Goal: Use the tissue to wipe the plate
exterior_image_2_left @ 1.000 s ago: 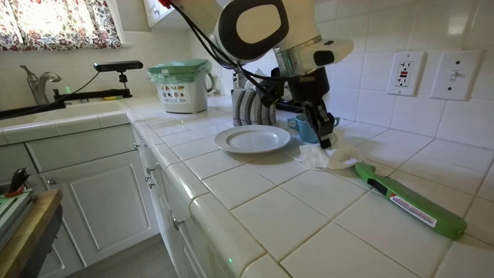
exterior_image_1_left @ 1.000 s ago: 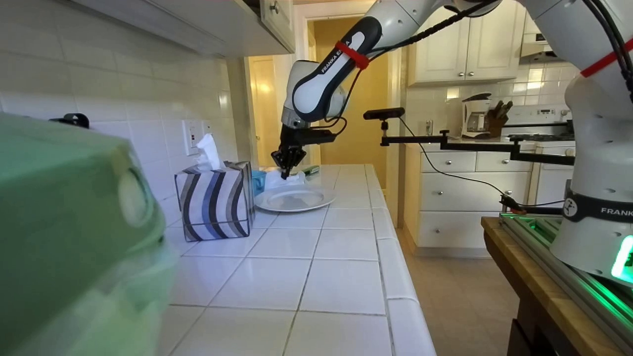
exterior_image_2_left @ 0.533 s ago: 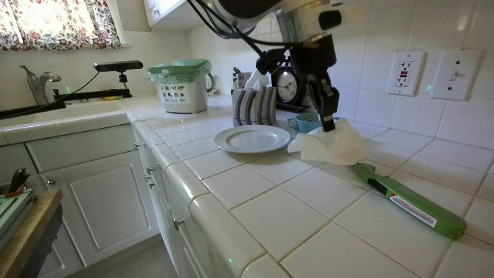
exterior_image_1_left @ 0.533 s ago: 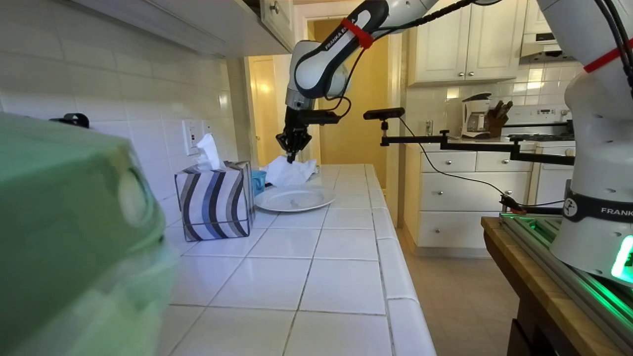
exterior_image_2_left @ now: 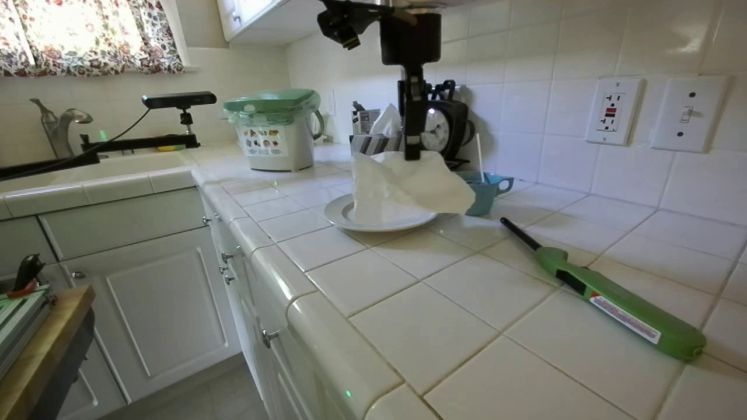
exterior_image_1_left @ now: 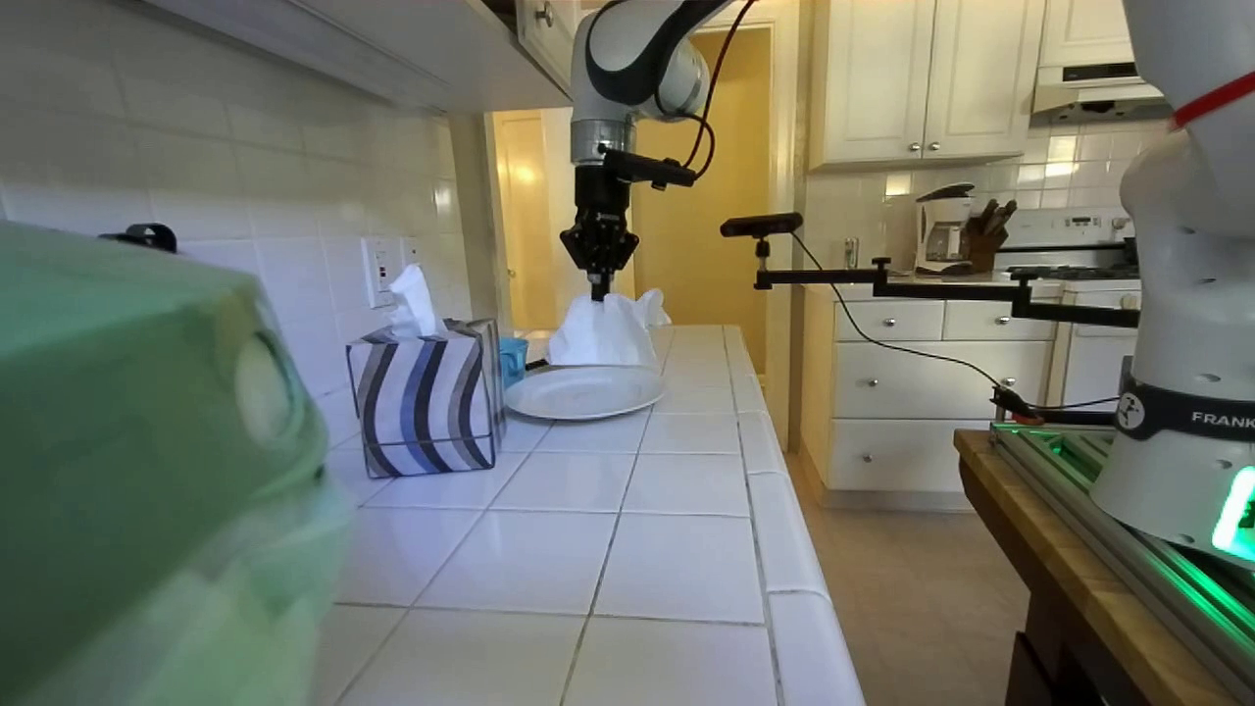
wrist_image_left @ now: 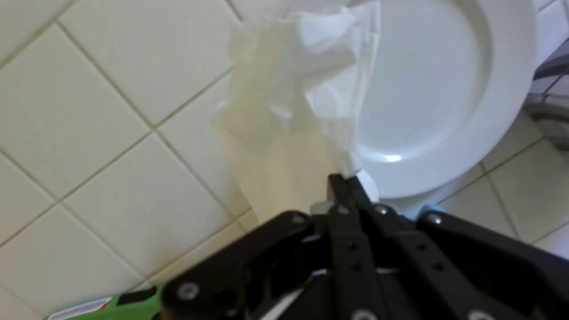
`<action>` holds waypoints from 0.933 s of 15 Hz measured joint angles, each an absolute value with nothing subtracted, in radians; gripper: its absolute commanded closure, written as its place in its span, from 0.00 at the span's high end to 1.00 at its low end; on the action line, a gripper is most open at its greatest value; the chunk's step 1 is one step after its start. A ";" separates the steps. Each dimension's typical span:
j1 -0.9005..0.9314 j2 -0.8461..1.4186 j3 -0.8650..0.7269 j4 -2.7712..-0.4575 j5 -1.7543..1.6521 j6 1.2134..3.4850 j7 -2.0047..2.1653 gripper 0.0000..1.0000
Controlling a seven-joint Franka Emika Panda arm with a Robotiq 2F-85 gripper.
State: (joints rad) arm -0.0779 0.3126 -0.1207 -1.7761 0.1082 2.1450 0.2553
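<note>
Pincer, jaws together, grips the thin, creased tissue; its folds overlap the smooth, round plate, toward two o'clock in the wrist view. In an exterior view, the tiled counter has its rounded edge toward the plate's eight o'clock.

The black end effector points straight down, and the white tissue hangs from its tip. The tissue's bottom shows by the far rim of the round white plate on the tiled bench; I can't tell if they touch. A stripy box with paper poking up stands near the plate.
</note>
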 measured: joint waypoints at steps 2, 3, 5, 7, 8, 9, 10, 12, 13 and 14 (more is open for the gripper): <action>-0.070 0.313 -0.086 -1.786 0.132 2.144 0.253 0.00; -0.066 0.316 -0.075 -1.792 0.138 2.145 0.252 0.00; -0.065 0.330 -0.059 -1.802 0.148 2.148 0.243 0.00; -0.065 0.352 -0.054 -1.807 0.152 2.164 0.229 0.00; -0.065 0.363 -0.054 -1.810 0.153 2.170 0.221 0.00; -0.066 0.375 -0.054 -1.813 0.153 2.175 0.212 0.00; -0.066 0.386 -0.054 -1.818 0.153 2.183 0.205 0.00; -0.066 0.407 -0.054 -1.827 0.153 2.199 0.193 0.00; -0.066 0.418 -0.054 -1.828 0.153 2.208 0.190 0.00; -0.066 0.428 -0.054 -1.828 0.153 2.219 0.188 0.00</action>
State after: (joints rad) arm -0.0658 0.4284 -0.0538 -1.8282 0.1530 2.2191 0.1880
